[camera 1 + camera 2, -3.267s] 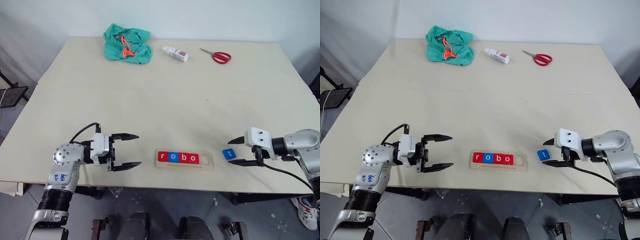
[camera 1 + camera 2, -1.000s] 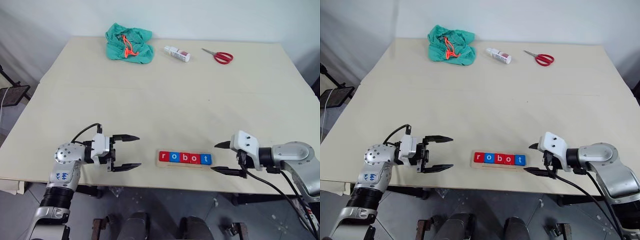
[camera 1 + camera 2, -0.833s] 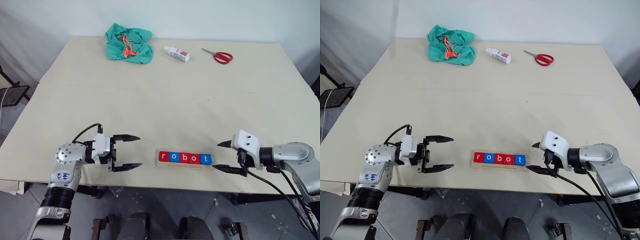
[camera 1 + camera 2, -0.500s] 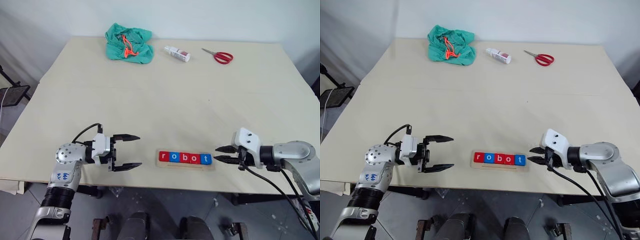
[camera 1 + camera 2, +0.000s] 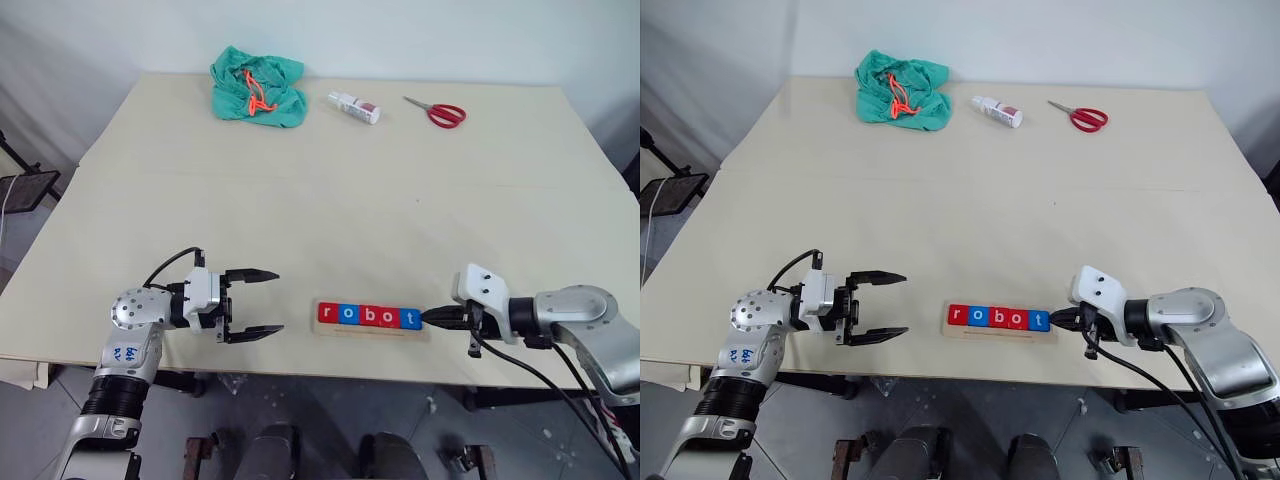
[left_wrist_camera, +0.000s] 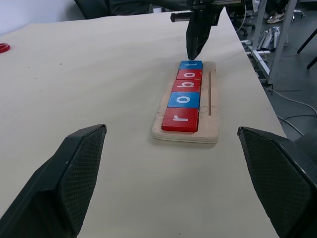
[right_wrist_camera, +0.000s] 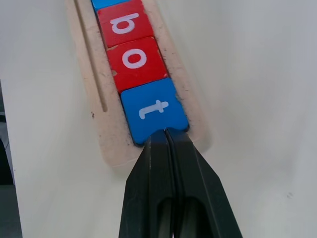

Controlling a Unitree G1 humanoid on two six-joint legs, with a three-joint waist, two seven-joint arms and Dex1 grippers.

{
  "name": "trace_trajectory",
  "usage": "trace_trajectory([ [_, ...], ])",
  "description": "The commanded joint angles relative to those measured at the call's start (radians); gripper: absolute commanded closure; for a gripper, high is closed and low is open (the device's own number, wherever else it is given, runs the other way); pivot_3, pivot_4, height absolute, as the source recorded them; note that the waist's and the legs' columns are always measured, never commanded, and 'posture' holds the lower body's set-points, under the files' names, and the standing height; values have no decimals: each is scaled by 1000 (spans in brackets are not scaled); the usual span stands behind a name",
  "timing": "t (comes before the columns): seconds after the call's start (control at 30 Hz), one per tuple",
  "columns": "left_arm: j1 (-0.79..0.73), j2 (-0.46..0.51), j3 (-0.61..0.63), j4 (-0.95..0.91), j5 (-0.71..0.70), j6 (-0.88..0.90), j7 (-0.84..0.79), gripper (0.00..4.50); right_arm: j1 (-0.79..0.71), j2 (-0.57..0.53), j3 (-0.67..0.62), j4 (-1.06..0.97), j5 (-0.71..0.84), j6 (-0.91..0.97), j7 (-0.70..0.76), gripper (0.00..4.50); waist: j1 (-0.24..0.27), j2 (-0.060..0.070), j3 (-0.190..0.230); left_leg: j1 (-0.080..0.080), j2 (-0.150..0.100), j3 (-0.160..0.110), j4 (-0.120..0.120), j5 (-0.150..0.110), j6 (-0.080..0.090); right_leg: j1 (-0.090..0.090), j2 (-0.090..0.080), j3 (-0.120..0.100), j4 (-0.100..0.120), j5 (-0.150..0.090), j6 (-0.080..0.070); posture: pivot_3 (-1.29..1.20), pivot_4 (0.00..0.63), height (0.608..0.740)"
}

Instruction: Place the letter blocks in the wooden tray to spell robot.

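Observation:
Near the table's front edge lies the wooden tray (image 5: 368, 331) with the letter blocks (image 5: 368, 316) in a row reading r, o, b, o, t, coloured red, blue, red, red, blue. My right gripper (image 5: 428, 317) is shut, its tips pressed against the outer edge of the blue t block (image 7: 154, 109) at the tray's right end, holding nothing. My left gripper (image 5: 262, 301) stands open to the left of the tray, pointing toward it, with nothing between its fingers (image 6: 74, 168).
At the table's far side lie a crumpled green cloth (image 5: 255, 81) with an orange cord, a small white bottle (image 5: 352, 105) and red-handled scissors (image 5: 433, 110). The tray sits close to the front table edge (image 5: 300, 372).
The right gripper has shut from wide open and its tips have come in against the t block's end. The left arm has not moved.

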Motion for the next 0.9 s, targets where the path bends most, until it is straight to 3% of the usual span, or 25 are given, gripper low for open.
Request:
trace_trajectory([
  [0.03,11,15,18,-41,-2,-8,10,0,-16,-1,-42,-33,28,-1,-5,4478,0,0,0,0,0,0,0,0,0,0,0,0,0,0,0,0,150,740],
  [0.17,14,21,43,-74,-26,54,60,0,-2,-17,-120,-37,85,14,8,4478,1,0,0,0,0,0,0,0,0,0,0,0,0,0,0,0,150,740],
  [0.27,9,28,63,-100,-27,122,120,0,17,-5,-195,8,131,-41,43,3914,2,0,0,0,0,0,0,0,0,0,0,0,0,0,0,0,150,740],
  [0.4,3,32,84,-115,-22,147,163,0,31,-12,-248,61,196,-54,117,2546,1,0,0,0,0,0,0,0,0,0,0,0,0,0,0,0,150,740],
  [0.63,23,93,171,-128,-58,216,190,0,65,-31,-332,332,204,-241,293,79,0,0,0,0,0,0,0,0,0,1,0,0,0,0,0,0,150,740],
  [0.9,45,139,211,-42,-48,161,117,0,-22,-22,-318,590,169,-386,365,10,-6,0,0,1,1,1,-1,0,0,0,0,0,0,0,0,0,150,740],
])
